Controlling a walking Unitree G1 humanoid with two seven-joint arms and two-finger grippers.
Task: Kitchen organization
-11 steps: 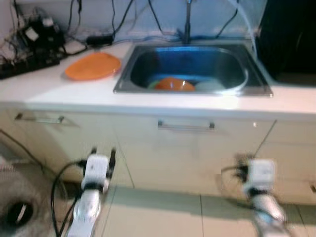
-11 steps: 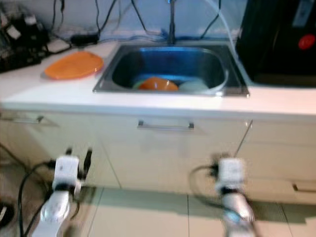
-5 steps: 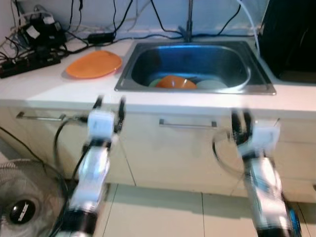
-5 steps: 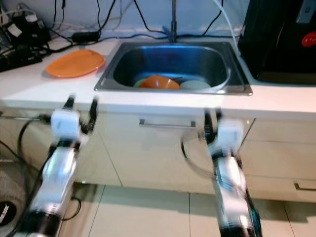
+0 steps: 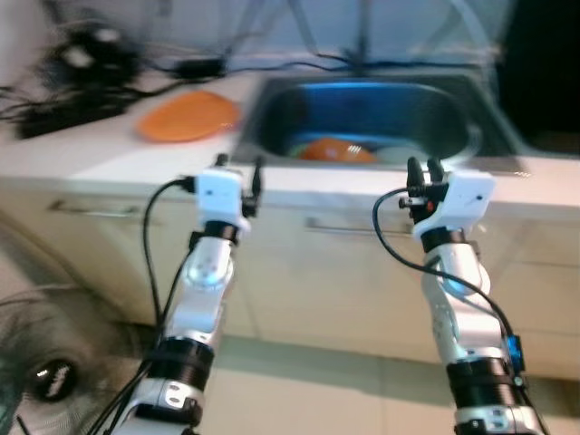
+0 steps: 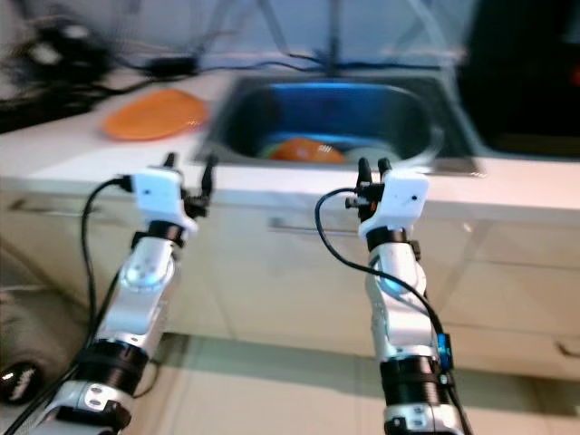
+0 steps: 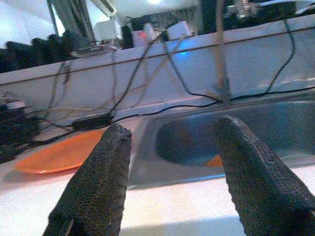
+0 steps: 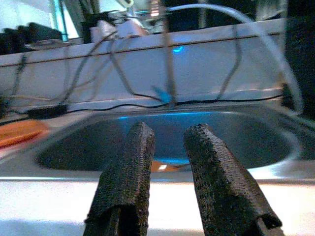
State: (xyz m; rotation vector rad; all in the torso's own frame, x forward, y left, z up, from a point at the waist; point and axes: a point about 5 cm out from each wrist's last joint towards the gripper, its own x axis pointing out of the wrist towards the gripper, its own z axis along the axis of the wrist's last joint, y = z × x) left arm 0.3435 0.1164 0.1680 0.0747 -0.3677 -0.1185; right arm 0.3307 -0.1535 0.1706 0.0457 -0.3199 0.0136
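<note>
A steel sink (image 5: 272, 118) is set in the white counter, with an orange bowl (image 5: 333, 150) and a pale dish (image 5: 399, 154) inside. An orange plate (image 5: 188, 116) lies on the counter left of the sink. My left gripper (image 5: 238, 166) is raised before the counter's front edge, open and empty; in the left wrist view its fingers (image 7: 110, 162) frame the left part of the sink (image 7: 275, 123). My right gripper (image 5: 422, 168) is held up at the counter edge in front of the sink, open by a narrow gap, holding nothing.
Cables and power strips (image 5: 72, 63) crowd the counter's back left. A faucet (image 5: 362, 45) rises behind the sink and a black appliance (image 6: 535, 72) stands to its right. Cabinet fronts with handles (image 5: 82, 208) are below. A fan (image 5: 45, 372) sits on the floor at left.
Both arms have risen to counter height. The camera has shifted slightly and the picture is blurred.
</note>
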